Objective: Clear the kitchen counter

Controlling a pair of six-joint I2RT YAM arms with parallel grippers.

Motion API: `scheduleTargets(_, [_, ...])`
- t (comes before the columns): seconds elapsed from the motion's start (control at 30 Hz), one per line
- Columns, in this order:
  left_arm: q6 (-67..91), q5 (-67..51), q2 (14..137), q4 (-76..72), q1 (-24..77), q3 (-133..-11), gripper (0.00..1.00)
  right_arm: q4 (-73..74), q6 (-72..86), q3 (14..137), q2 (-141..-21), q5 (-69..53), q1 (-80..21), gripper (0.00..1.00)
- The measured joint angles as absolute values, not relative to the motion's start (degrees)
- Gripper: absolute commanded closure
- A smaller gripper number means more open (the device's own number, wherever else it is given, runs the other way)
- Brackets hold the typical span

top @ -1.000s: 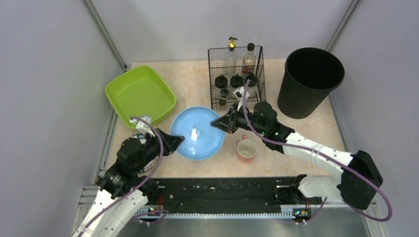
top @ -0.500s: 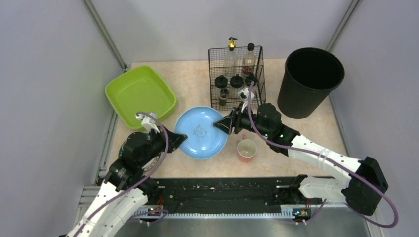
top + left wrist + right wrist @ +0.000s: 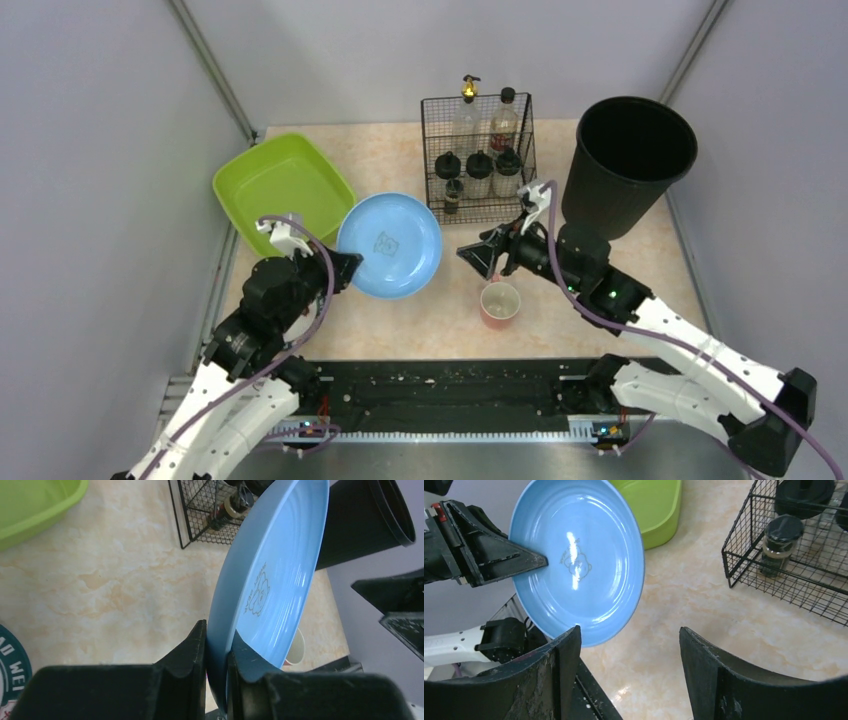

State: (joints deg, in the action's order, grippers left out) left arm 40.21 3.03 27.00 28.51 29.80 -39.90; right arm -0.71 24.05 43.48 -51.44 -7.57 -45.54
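Left gripper (image 3: 216, 645) clamped on rim of blue plate (image 3: 390, 245); the plate is held face-up and tilted, just right of the green tub (image 3: 280, 185). It appears lifted off the counter (image 3: 390, 165), though the top view does not settle this.

Right gripper (image 3: 629, 670): jaws wide apart, nothing between them, hanging near the cup (image 3: 500, 303).

The counter spans the whole work area under the tub, rack (image 3: 478, 160), bin (image 3: 625, 165) and cup.

Likely step: carry the plate into the tub. A 1-point rim grip gives the plate leverage to swing, so move slowly. Bring the lower edge over the tub's near wall, lay the plate flat, and only then let go. Keep the right arm back.
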Motion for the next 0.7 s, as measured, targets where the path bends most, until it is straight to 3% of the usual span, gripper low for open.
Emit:
scheduleTargets(0.4, [37.7,12.7,37.8,26.7,28.7,-44.7,1.0,6.0,23.0,41.5,-42.6,-6.6,-45.5,0.31])
scheduleTargets(0.7, [38.9,9.6,48.2,20.0,15.0,-49.3,1.0,8.4,23.0,39.2,-38.1,-10.1,-45.6,0.3])
